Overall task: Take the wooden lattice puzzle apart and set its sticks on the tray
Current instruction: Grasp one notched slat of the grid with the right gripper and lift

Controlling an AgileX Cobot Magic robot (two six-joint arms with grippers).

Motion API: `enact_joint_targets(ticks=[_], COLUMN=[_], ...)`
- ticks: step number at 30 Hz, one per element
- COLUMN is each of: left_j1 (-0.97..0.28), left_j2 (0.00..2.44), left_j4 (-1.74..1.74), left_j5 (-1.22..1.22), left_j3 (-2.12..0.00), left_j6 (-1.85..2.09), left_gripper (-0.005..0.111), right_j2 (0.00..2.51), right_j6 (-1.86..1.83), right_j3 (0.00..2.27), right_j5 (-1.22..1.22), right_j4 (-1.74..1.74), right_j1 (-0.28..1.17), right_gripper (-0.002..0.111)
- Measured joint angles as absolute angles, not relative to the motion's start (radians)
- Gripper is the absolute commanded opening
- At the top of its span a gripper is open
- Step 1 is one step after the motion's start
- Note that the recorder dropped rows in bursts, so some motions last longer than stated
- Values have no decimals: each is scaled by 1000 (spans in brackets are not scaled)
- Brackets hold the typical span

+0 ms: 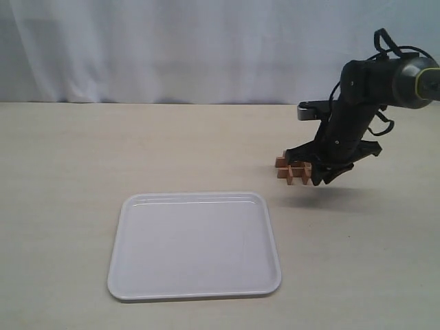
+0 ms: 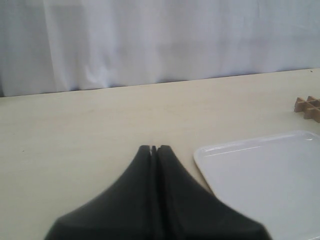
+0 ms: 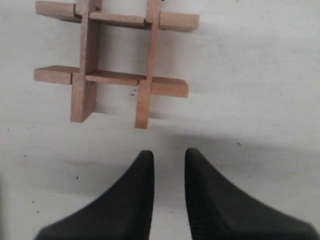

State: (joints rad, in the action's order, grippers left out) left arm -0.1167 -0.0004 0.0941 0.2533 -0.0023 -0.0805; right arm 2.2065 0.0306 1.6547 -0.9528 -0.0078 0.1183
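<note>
The wooden lattice puzzle [image 1: 291, 169] lies whole on the table, its four light-brown sticks interlocked in a hash shape, just beyond the far right corner of the white tray [image 1: 137, 285]. My right gripper [image 1: 321, 180] hovers right beside it, pointing down. In the right wrist view the puzzle [image 3: 116, 62] sits just ahead of the right gripper [image 3: 169, 155], whose jaws stand slightly apart with bare table between them. My left gripper [image 2: 154, 148] is shut and holds nothing; the left wrist view shows the tray [image 2: 240, 150] beside it and the puzzle [image 2: 309, 107] far off. The left arm is outside the exterior view.
A pale curtain [image 1: 172, 48] closes off the far edge of the beige table [image 1: 62, 172]. The tray holds nothing.
</note>
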Motion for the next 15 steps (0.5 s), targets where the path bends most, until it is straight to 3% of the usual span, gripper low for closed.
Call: enact_joint_targets(ticks=[15], left_j1=[-117], left_j2=[0], left_j4=[94], left_j5=[253], left_j3=[-2], left_j6=[-80], left_gripper=[0], right_j2=[2227], right_j6=[-19], right_j3=[1657], right_j5=[-860], right_j4=[75], right_j1=[118], right_gripper=[22])
